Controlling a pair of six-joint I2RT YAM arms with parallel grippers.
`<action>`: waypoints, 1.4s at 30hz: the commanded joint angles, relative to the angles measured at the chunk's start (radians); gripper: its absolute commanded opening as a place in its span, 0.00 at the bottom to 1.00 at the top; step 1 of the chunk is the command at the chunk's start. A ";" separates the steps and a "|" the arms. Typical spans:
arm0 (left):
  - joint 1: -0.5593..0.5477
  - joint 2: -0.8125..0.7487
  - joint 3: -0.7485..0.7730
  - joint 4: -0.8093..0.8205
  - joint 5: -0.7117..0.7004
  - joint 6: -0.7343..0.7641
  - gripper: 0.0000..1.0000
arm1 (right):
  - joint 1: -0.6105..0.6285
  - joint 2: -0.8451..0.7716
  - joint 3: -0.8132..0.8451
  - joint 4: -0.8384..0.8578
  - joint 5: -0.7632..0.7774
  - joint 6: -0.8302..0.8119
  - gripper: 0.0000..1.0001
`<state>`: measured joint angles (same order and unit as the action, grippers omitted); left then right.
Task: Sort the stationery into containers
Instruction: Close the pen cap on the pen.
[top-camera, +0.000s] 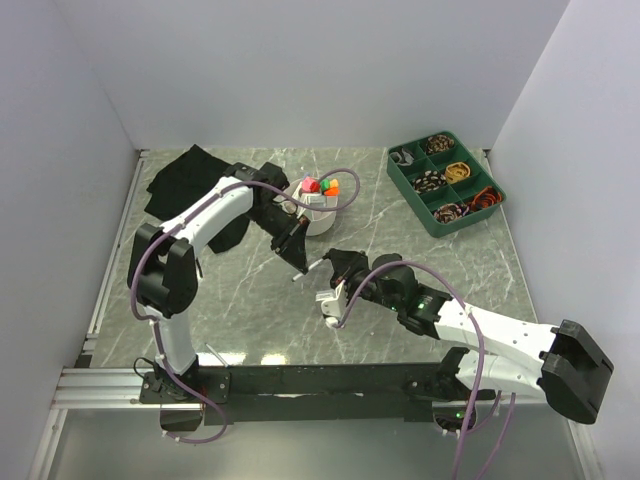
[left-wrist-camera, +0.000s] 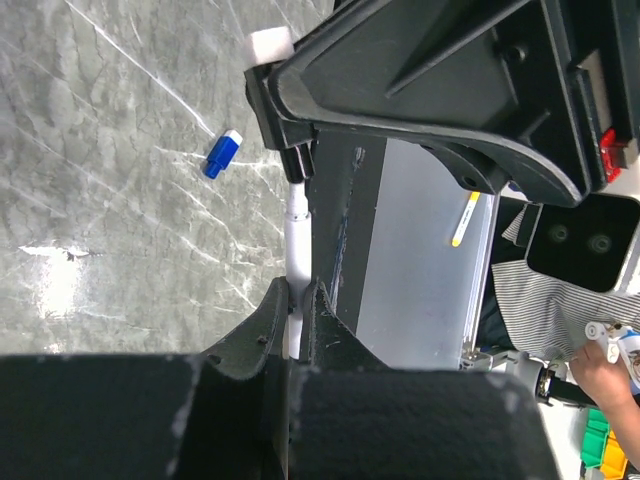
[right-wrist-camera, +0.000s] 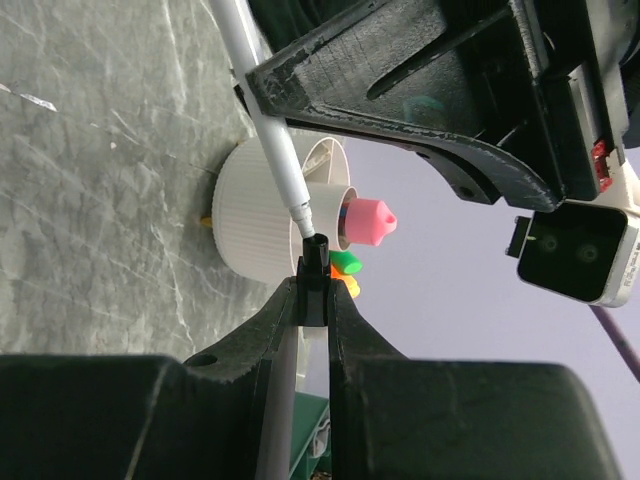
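the thin white plastic pen looked light and stiff, but smooth and round, so by my judgement it would roll or slip under a loose pinch. the middle of the barrel seemed the safest place to hold it. the small black cap at its tip was tiny and would want a square pinch across its sides or it might pop out. the left end effector was clamped on the pen's barrel and the right end effector was closed on the cap. the pen ran between them above the middle of the grey marble table. whether the cap was seated or only touching the tip, i could not tell. toward the far edge stood the round white ribbed bowl, holding a pink-capped bottle, a green highlighter and an orange highlighter. the floppy black fabric bag lay near the far left corner, and a small blue piece lay loose on the table.
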<state>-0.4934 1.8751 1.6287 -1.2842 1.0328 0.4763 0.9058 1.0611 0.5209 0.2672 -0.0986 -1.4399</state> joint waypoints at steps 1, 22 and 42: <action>0.000 0.010 0.043 0.000 0.038 0.004 0.01 | 0.008 0.003 0.047 0.015 -0.016 -0.001 0.00; 0.001 0.055 0.169 -0.006 0.062 -0.024 0.01 | 0.019 0.103 0.202 -0.347 0.005 -0.211 0.00; -0.007 0.114 0.244 0.164 -0.011 -0.180 0.01 | 0.120 0.136 0.248 -0.318 -0.058 -0.065 0.00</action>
<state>-0.4950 2.0022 1.8275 -1.3361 0.9592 0.3439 0.9390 1.1957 0.7471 -0.0494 0.0383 -1.5326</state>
